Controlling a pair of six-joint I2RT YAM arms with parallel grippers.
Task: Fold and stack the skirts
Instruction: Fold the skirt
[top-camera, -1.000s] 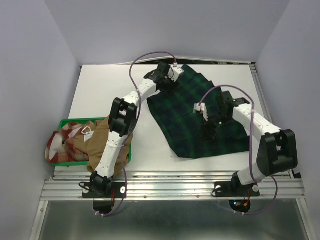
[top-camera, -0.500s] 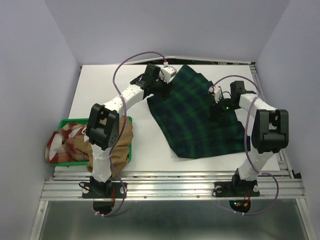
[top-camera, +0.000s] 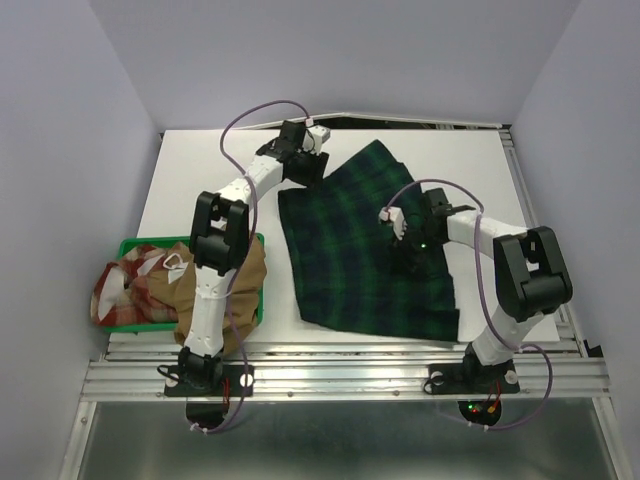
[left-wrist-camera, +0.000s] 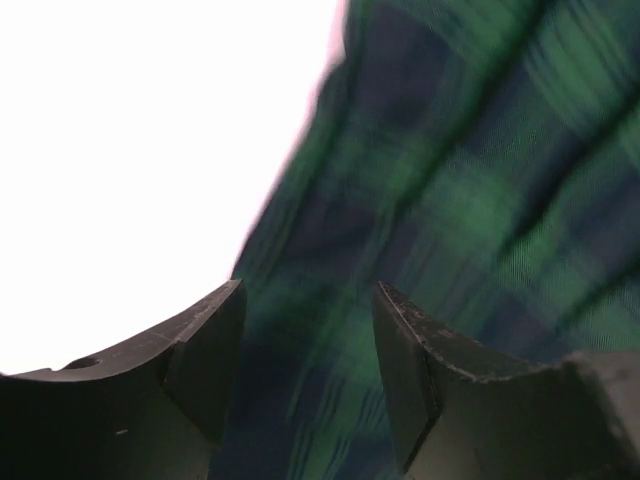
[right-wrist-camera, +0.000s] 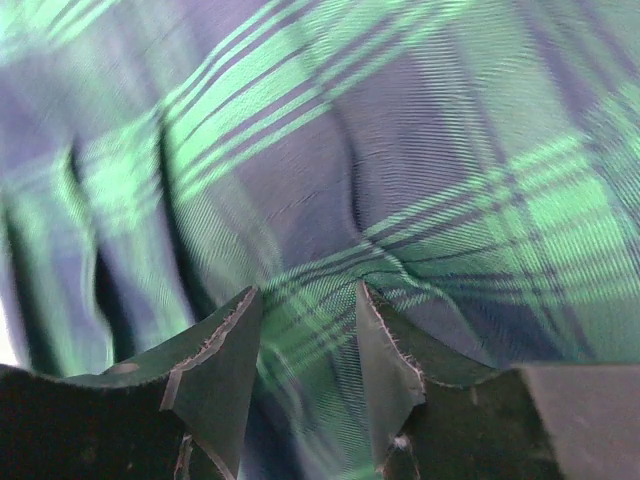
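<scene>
The large dark green-and-navy tartan skirt (top-camera: 345, 265) lies spread flat across the middle and right of the white table (top-camera: 200, 190). My left gripper (top-camera: 303, 170) is down on its far left corner, and its jaws (left-wrist-camera: 310, 290) stand apart with tartan cloth (left-wrist-camera: 460, 180) filling the gap beside the hem edge. My right gripper (top-camera: 408, 250) sits on the skirt's middle. Its fingers (right-wrist-camera: 306, 290) stand part open just over a ridge of tartan (right-wrist-camera: 450, 150), and creases fan out from it. The tan-brown skirt (top-camera: 222, 285) and the red-and-cream checked skirt (top-camera: 128, 285) lie heaped at the near left.
A green plastic tray (top-camera: 140, 243) at the near left holds the two heaped skirts, which spill over its rims. Grey walls close in the table on three sides. A metal rail (top-camera: 340, 375) runs along the near edge by the arm bases.
The tartan skirt has slid left and turned with both grippers. The left gripper moved left along the far edge. The right gripper swung nearer and leftwards, and its jaws narrowed over the cloth.
</scene>
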